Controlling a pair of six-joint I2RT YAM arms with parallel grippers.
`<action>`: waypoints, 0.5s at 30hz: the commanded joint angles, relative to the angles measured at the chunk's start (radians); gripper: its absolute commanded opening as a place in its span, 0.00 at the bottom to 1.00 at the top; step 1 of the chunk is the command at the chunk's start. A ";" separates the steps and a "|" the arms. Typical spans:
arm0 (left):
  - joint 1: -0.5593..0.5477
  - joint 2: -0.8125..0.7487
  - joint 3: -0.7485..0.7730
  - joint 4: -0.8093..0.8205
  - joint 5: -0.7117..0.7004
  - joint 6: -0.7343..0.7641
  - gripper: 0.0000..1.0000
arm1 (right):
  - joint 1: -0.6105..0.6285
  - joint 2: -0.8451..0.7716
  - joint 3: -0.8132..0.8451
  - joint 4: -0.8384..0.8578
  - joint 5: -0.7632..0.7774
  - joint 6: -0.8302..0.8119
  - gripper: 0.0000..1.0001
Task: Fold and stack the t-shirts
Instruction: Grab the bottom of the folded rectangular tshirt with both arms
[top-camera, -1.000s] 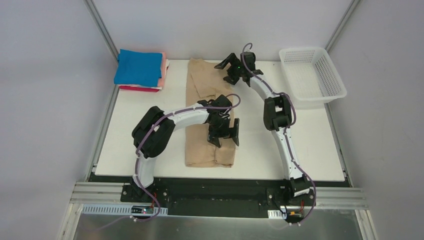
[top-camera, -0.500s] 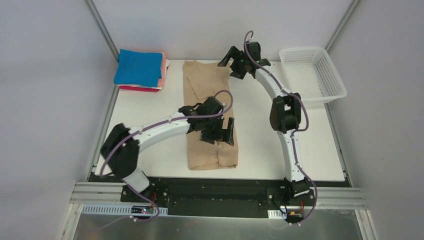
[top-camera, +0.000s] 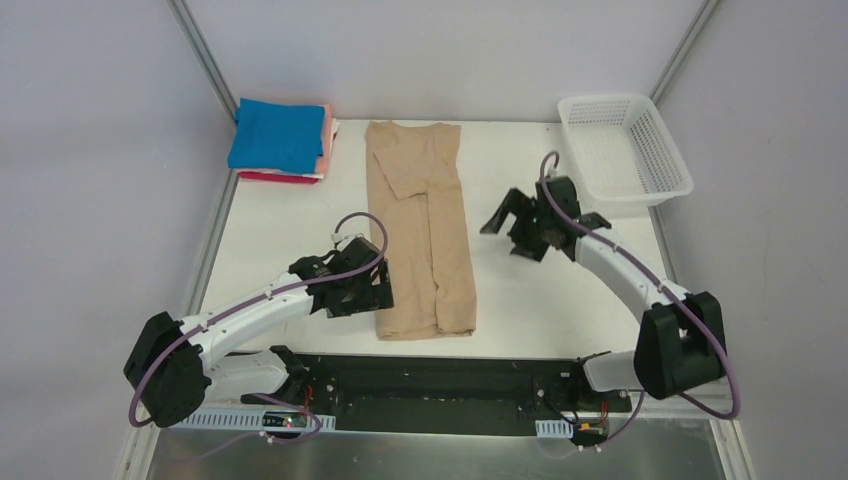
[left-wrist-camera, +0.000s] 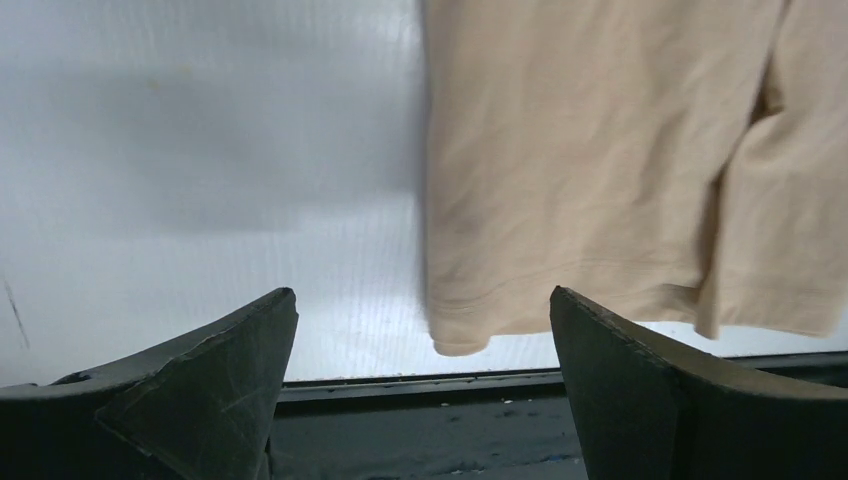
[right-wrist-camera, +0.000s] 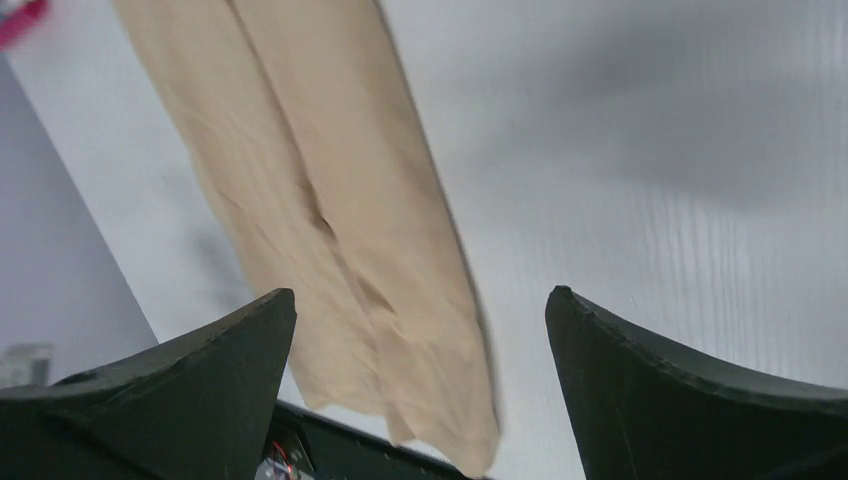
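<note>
The tan t-shirt (top-camera: 420, 228) lies flat on the white table (top-camera: 290, 230), folded lengthwise into a long strip running from the far edge to the near edge. It also shows in the left wrist view (left-wrist-camera: 600, 160) and in the right wrist view (right-wrist-camera: 330, 230). A stack of folded shirts, bright blue (top-camera: 278, 135) on top with pink, white and red under it, sits at the far left. My left gripper (top-camera: 375, 290) is open and empty beside the strip's near left corner. My right gripper (top-camera: 510, 232) is open and empty to the right of the strip.
A white mesh basket (top-camera: 622, 152) stands at the far right corner. The table's dark near edge (left-wrist-camera: 420, 420) lies just below the shirt's hem. Grey walls and metal frame posts surround the table.
Both arms have pulled back off the shirt: the left gripper moved from over its middle to its near left corner, the right from the far end to the right side. The shirt lies uncovered.
</note>
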 joint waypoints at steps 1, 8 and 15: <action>0.008 -0.011 -0.042 -0.013 -0.022 -0.082 0.95 | 0.069 -0.157 -0.239 0.046 -0.078 0.145 0.99; 0.007 -0.002 -0.153 0.079 0.076 -0.117 0.83 | 0.234 -0.205 -0.445 0.040 -0.138 0.209 0.90; 0.008 0.023 -0.192 0.109 0.106 -0.142 0.65 | 0.312 -0.185 -0.537 0.102 -0.173 0.260 0.73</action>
